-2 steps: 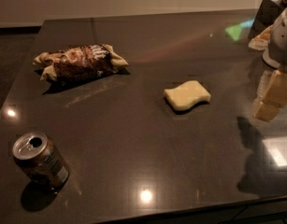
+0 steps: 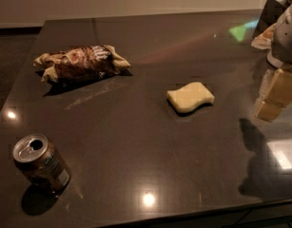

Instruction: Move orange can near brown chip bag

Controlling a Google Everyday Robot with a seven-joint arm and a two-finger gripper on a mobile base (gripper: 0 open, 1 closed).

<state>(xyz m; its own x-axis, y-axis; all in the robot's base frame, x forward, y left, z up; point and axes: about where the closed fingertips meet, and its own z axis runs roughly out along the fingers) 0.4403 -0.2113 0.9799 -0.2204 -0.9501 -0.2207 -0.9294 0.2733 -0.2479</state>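
The orange can (image 2: 41, 163) stands slightly tilted at the front left of the dark table, its silver top and open tab hole facing up. The brown chip bag (image 2: 81, 63) lies wrinkled at the back left, well behind the can. My gripper (image 2: 275, 98) hangs at the right edge of the view, above the table's right side. It is far from both the can and the bag and holds nothing that I can see. Its shadow falls on the table below it.
A pale yellow sponge (image 2: 190, 98) lies near the middle of the table, between the gripper and the bag. The dark glossy table (image 2: 136, 141) has its front edge close to the can. A box-like object (image 2: 271, 11) sits at the back right corner.
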